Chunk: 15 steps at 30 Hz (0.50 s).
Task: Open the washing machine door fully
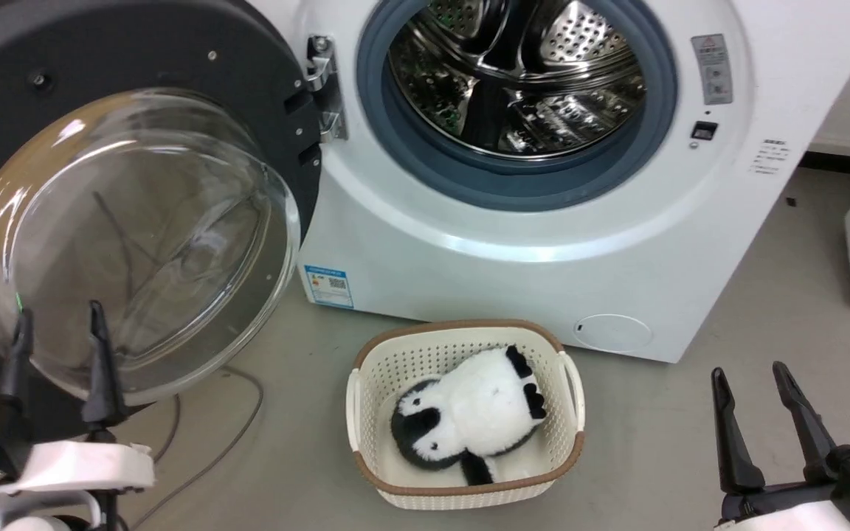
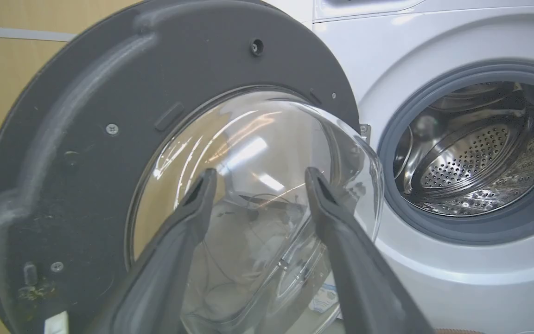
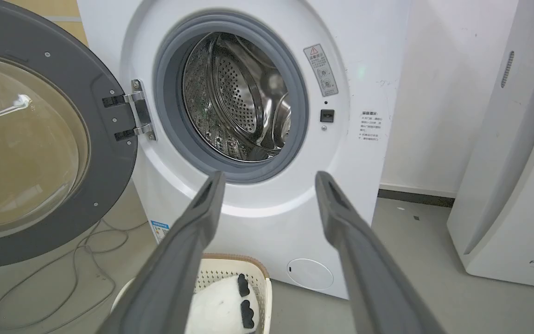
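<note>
Already looks close to finished. Finds the washing machine door (image 1: pixel 122 221) swung far out on its hinge (image 1: pixel 324 88) to the left of the washing machine (image 1: pixel 543 258), with inner face and bulging glass turned toward the robot. Bares the steel drum (image 1: pixel 517 74) completely inside the grey seal (image 1: pixel 521 188). Judging by the right wrist view, sits well past square to the machine front. Cannot tell about further travel in the hinge, so perhaps only a last nudge left, if any. Shows the left gripper (image 1: pixel 60 310) just before the glass bowl, fingers spread and holding nothing; touching the glass or not, cannot tell. Shows the right gripper (image 1: pixel 748 370) low at the right, likewise parted and empty, well apart from the door. Notes a basket (image 1: pixel 462 332) with a plush penguin (image 1: pixel 469 417) on the floor before the machine, seemingly out of the door's path.
</note>
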Tool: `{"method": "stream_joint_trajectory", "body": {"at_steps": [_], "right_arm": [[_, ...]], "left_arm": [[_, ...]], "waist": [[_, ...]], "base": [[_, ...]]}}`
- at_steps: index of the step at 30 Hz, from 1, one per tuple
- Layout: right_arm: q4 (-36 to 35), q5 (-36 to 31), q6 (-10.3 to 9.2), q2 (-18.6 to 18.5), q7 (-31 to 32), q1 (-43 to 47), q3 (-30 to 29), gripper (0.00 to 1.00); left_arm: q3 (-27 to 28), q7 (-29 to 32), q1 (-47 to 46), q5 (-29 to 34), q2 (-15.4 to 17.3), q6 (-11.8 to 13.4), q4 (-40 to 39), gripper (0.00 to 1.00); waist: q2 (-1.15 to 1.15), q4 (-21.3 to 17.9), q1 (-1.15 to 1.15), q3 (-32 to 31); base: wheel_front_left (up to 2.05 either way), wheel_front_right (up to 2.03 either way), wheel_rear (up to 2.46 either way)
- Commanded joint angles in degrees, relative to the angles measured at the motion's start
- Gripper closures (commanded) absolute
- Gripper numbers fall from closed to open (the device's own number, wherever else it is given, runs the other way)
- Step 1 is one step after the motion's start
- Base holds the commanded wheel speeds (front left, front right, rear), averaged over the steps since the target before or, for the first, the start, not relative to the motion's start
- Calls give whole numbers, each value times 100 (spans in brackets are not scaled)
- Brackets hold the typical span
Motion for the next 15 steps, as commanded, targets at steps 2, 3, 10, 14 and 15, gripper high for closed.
{"method": "stream_joint_trajectory", "body": {"at_steps": [2,3,10,14,15], "right_arm": [[-12,34,30,17,-25,65,-9,0],[-13,40,30,17,-25,72,-11,0],[-29,51,30,17,-25,86,27,0],[-60,39,30,17,-25,95,33,0],[-68,27,30,17,-25,99,44,0]], "left_arm": [[-80,-7,84,23,-53,-33,-78,0],[-138,-7,114,22,-70,-51,-101,0],[-535,-7,227,34,-207,-132,-67,0],[-705,-7,269,113,-239,-153,100,0],[-741,-7,278,134,-249,-156,140,0]], "waist": [[0,-63,0,-40],[0,-91,0,-52],[0,-364,0,-126],[0,-569,0,-167],[0,-622,0,-175]], "base": [[0,0,0],[0,0,0],[0,0,0],[0,0,0],[0,0,0]]}}
